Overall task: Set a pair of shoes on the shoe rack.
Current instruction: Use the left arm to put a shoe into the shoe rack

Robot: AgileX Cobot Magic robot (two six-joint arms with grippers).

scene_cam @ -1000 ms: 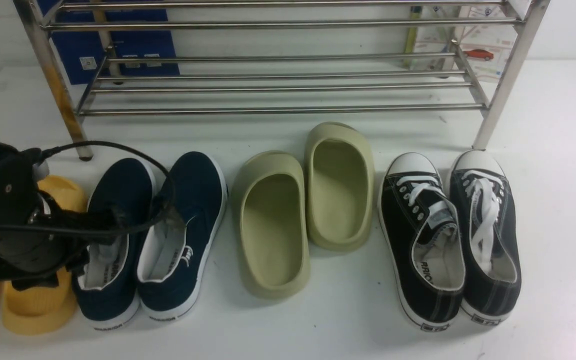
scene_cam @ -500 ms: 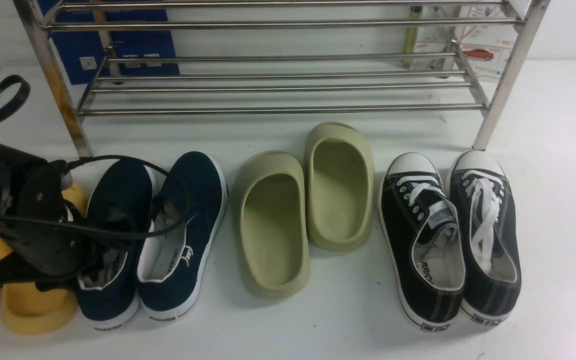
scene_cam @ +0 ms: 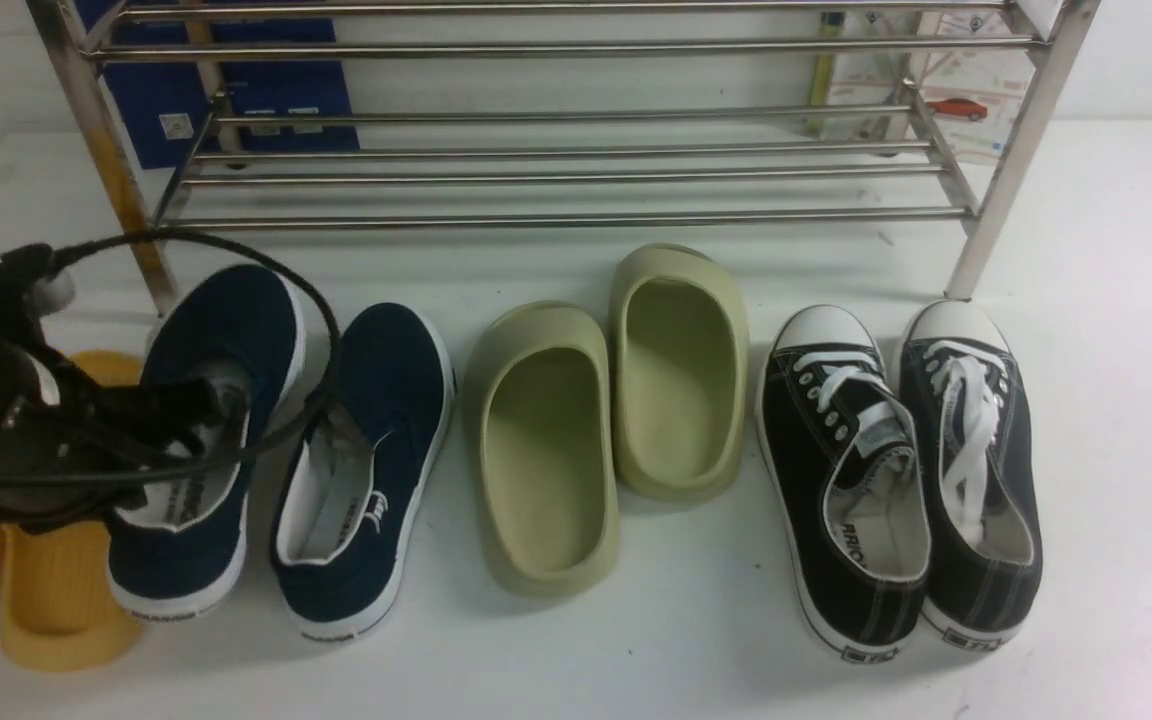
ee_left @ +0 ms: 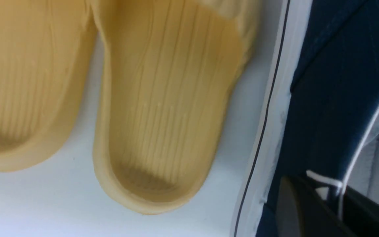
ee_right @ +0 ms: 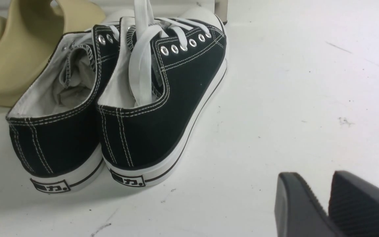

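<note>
The pair of shoes is two navy slip-ons with white soles. My left gripper [scene_cam: 221, 412] is shut on the collar of the left shoe [scene_cam: 226, 330], which is raised, tilted and pulled away from its partner. The right shoe [scene_cam: 376, 400] lies flat on the table. In the left wrist view my left gripper [ee_left: 331, 197] pinches the white-lined edge of the navy shoe [ee_left: 334, 98], one finger inside and one outside. The steel shoe rack [scene_cam: 556, 215] stands behind, its bars bare. My right gripper [ee_right: 314, 179] hovers open and holds nothing, over the table beside the black sneakers.
Yellow slippers [scene_cam: 56, 590] [ee_left: 163, 115] lie under and left of the left arm. Olive clogs [scene_cam: 546, 450] sit in the middle, with black lace-up sneakers [scene_cam: 896, 480] [ee_right: 143, 98] at the right. A black cable [scene_cam: 316, 300] loops over the navy shoes. A rack leg [scene_cam: 126, 220] stands near the held shoe.
My left gripper closed on the left navy shoe's collar and lifted it up and to the left, away from its partner. The other shoes have not moved.
</note>
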